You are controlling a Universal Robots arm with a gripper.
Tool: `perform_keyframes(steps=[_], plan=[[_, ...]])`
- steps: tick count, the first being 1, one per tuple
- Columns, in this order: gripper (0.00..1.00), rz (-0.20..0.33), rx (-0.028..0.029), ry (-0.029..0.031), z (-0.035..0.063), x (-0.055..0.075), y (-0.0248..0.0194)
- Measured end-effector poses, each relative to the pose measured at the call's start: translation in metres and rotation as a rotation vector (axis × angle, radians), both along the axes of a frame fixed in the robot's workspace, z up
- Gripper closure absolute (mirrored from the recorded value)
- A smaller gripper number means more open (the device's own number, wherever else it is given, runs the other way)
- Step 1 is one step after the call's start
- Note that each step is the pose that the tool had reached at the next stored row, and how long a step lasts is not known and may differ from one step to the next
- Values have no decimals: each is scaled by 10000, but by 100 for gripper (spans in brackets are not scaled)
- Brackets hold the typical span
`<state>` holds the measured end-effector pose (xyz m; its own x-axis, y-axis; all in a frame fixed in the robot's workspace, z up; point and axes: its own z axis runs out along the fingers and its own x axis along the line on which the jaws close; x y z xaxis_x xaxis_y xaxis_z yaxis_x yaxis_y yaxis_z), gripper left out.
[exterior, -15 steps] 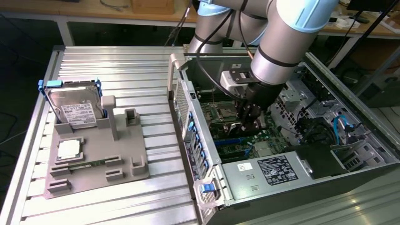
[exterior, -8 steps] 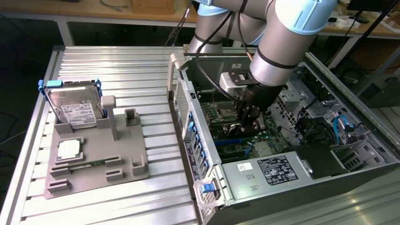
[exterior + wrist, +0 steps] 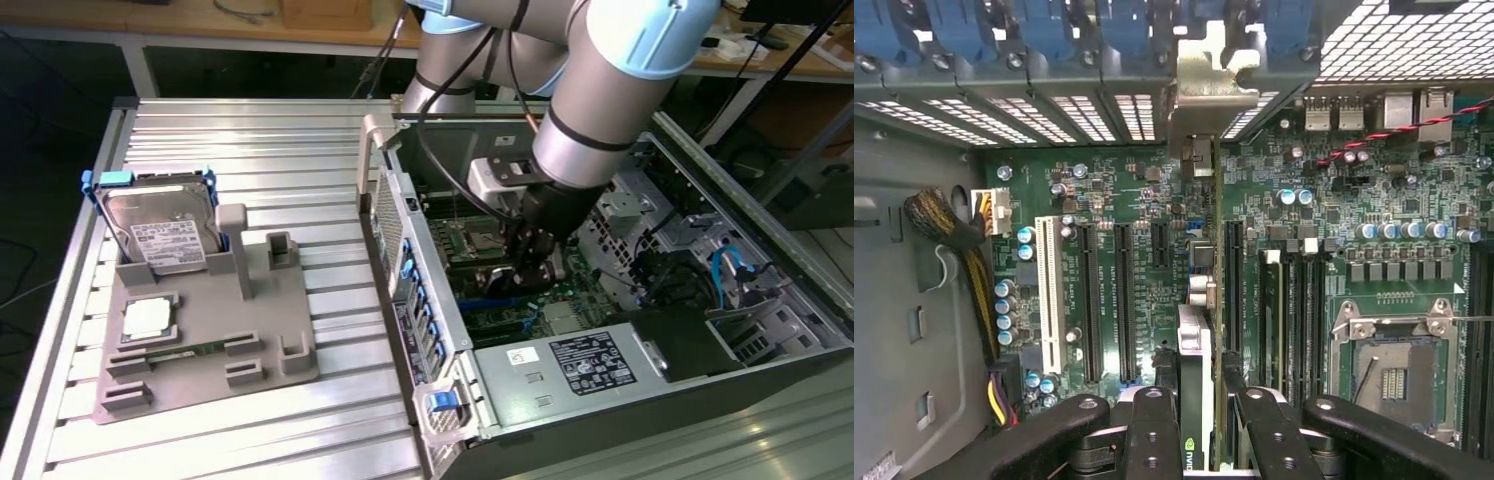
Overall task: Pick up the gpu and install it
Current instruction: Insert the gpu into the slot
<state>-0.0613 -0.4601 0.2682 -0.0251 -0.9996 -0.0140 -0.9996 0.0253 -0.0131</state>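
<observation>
The gpu [image 3: 1195, 365] is inside the open computer case [image 3: 400, 262]. It stands on its edge above the motherboard [image 3: 1134, 200], which covers the floor of the case. Its silver metal bracket [image 3: 1206, 78] points to the case wall that has the row of blue clips [image 3: 1054, 30]. I cannot tell whether the card's lower edge sits in a slot or stays a little above it.

The gripper [image 3: 1199, 400] is closed on the gpu. One of the black fingers [image 3: 1152, 430] presses on each flat side of the card, so the gap is narrow, only as wide as the card. In the exterior view the gripper [image 3: 527, 270] reaches down deep into the middle of the case, and the grey arm [image 3: 601, 100] comes in from above it.

On the motherboard, near the card, lie long black slots [image 3: 1126, 300] and one white slot [image 3: 1046, 290]. On the card's other side is the square processor socket [image 3: 1394, 370]. At one end of the case is the power supply [image 3: 574, 365], with a white label.

Outside the case, on the exterior view's left of it, a grey holder [image 3: 200, 345] lies on the ribbed metal table [image 3: 267, 140]. A hard drive [image 3: 160, 235] in a blue frame stands in this holder, well apart from the case.
</observation>
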Motion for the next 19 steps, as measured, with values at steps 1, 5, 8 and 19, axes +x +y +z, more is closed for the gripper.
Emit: perform_keyframes(steps=[1,5,8,19], plan=[[73,0,-1,0,-1,-2,-5],[73,1,1,-1,-10,-25,-12],[73,0,-2,1,-15,-40,-13],[73,0,1,0,-41,-77,-12]])
